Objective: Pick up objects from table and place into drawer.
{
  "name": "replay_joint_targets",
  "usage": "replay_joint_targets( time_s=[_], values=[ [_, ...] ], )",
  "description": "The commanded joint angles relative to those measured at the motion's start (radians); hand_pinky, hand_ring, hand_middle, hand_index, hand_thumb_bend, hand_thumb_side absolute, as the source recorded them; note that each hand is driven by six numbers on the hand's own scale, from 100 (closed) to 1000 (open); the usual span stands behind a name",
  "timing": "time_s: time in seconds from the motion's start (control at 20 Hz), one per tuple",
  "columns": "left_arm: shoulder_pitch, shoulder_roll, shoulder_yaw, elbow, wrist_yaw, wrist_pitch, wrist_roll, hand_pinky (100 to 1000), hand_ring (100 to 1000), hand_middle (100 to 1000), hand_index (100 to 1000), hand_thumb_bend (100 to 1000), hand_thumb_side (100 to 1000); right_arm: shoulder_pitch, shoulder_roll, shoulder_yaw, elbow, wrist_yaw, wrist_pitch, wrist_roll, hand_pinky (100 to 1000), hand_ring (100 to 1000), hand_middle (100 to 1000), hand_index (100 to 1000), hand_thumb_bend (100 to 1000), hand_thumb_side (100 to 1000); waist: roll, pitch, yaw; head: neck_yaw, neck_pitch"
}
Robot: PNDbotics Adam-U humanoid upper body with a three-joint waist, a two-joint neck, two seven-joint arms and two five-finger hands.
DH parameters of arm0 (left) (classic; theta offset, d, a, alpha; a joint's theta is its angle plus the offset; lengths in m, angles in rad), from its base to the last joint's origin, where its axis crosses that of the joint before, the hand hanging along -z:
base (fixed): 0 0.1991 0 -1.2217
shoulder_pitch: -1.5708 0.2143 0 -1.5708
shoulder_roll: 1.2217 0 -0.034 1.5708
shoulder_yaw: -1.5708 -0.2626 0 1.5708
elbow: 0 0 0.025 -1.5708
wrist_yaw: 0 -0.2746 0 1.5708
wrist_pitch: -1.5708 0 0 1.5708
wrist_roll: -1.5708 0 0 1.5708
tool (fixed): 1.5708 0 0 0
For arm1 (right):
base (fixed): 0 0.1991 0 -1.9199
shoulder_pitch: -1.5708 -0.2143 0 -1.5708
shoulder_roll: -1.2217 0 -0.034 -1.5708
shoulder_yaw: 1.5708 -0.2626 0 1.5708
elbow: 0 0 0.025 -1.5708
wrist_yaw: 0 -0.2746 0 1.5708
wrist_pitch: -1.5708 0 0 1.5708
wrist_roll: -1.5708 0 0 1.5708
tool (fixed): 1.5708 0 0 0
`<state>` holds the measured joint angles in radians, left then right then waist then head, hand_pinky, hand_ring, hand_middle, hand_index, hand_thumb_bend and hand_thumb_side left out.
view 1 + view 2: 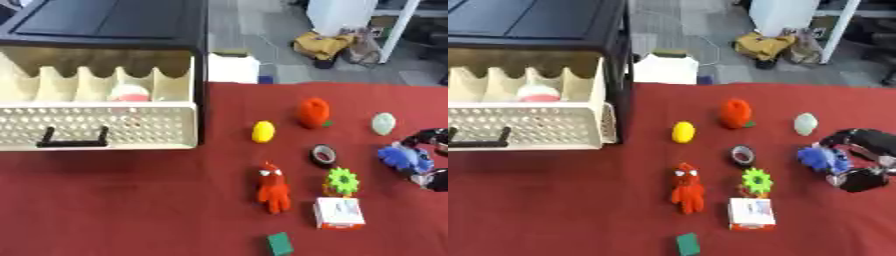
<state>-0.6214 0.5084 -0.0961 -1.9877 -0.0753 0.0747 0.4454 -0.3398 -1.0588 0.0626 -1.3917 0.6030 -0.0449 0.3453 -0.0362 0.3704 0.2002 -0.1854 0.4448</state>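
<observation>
My right hand (859, 160) comes in from the right edge, its fingers curled round a blue toy (822, 157) just over the red table (131, 200). Left of it lie a black tape roll (323, 155), a green gear-shaped piece (342, 181) and a white and orange box (339, 214). An orange-red fruit (313, 112), a yellow lemon (262, 131) and a pale green egg shape (383, 123) sit farther back. A red figure toy (274, 187) and a small green block (280, 243) lie toward the front. The cream drawer (96, 125) stands pulled open at the left, with a pink and white thing (129, 93) inside. My left hand is out of sight.
The drawer belongs to a black cabinet (105, 22) at the back left. A white box (665, 69) stands behind the table's far edge. Bags and shelving stand on the floor beyond. Bare red cloth spreads in front of the drawer.
</observation>
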Motion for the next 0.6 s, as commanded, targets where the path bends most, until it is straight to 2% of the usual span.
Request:
replay_joint_targets(
  time_s=[0.05,0.25,0.6],
  values=[
    [-0.01,0.019,0.007,-0.012,0.004,-0.002,0.0,264,150,198,792,100,1000,-0.017,-0.046,-0.009,-0.015,-0.022,-0.015,0.036,758,862,755,870,100,369,-0.002,-0.019,0.0,-0.001,-0.01],
    [-0.01,0.02,0.008,-0.012,0.006,-0.002,0.002,262,149,196,789,100,1000,-0.026,-0.05,-0.013,-0.02,-0.048,-0.023,0.07,754,857,741,858,100,360,-0.004,-0.019,0.0,-0.001,-0.012],
    [-0.012,0.019,0.009,-0.012,0.012,-0.004,0.009,261,149,196,787,100,1000,-0.029,-0.048,-0.011,-0.021,-0.052,-0.019,0.073,745,843,722,851,100,347,-0.005,-0.018,0.003,-0.001,-0.015]
  ],
)
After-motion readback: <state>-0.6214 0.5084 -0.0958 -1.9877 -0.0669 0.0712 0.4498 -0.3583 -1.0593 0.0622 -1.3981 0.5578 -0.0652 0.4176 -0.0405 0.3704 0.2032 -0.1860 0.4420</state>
